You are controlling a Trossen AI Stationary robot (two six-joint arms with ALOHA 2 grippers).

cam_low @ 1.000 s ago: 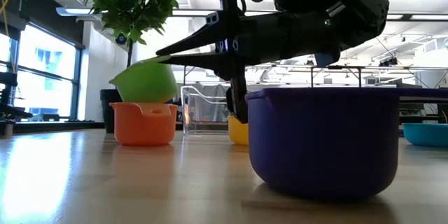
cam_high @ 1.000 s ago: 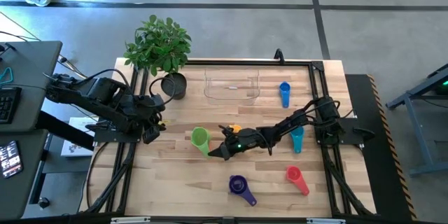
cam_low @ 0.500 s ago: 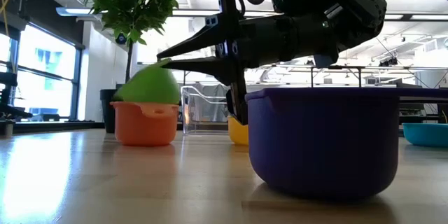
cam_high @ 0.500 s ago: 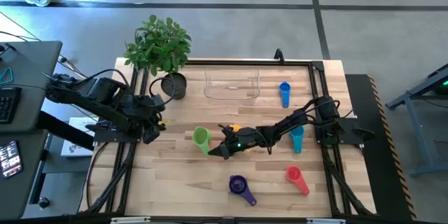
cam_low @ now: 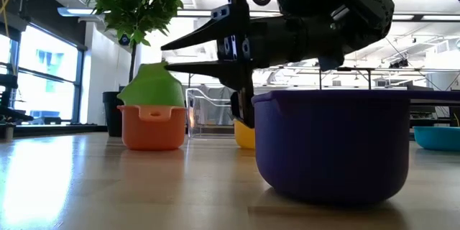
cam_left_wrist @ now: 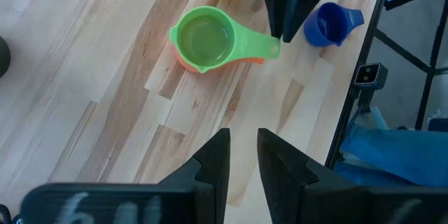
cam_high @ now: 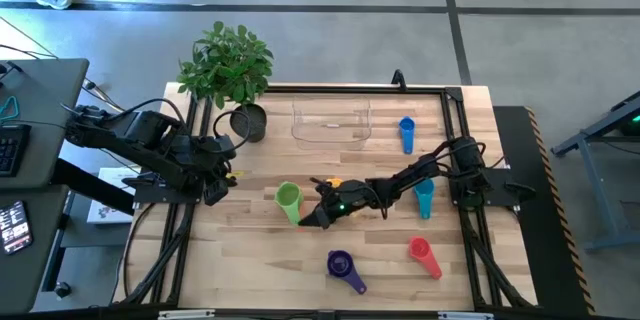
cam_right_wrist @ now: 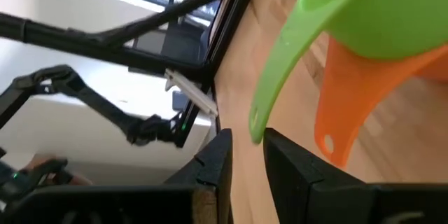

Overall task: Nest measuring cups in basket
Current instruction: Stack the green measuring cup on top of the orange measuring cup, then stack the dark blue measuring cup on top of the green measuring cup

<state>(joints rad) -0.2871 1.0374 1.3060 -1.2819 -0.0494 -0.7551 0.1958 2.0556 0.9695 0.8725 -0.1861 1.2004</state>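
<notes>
The green cup (cam_high: 288,197) sits tilted inside the orange cup (cam_low: 151,126) at mid-table, with its handle pointing at my right gripper (cam_high: 302,221). That gripper is open. One finger stands above and one below the handle's free end (cam_right_wrist: 257,129). The yellow cup (cam_high: 334,184) lies under the right arm. The purple cup (cam_high: 342,266), red cup (cam_high: 424,256), teal cup (cam_high: 424,198) and blue cup (cam_high: 406,132) lie apart on the wood. The clear basket (cam_high: 331,135) stands at the far edge. My left gripper (cam_high: 216,192) waits at the left edge, open by a narrow gap. My right gripper comes level from the middle of the table's right side, with its fingers along the green cup's handle. The handle's free end (cam_low: 162,65) lies at the lower fingertip (cam_low: 167,63). I cannot tell whether it touches. The cup's bowl rests in the orange cup.
A dark plant pot (cam_high: 248,121) with a leafy plant stands at the far left, beside the basket. A black frame runs around the table top. Bare wood lies between the green cup and the left edge, and along the near edge left of the purple cup.
My right gripper's fingers have spread apart at the green cup's handle. The green cup was held tipped above the orange cup. It has since settled down into that cup and now sits lower, tilted, with its handle end up by the fingertips.
</notes>
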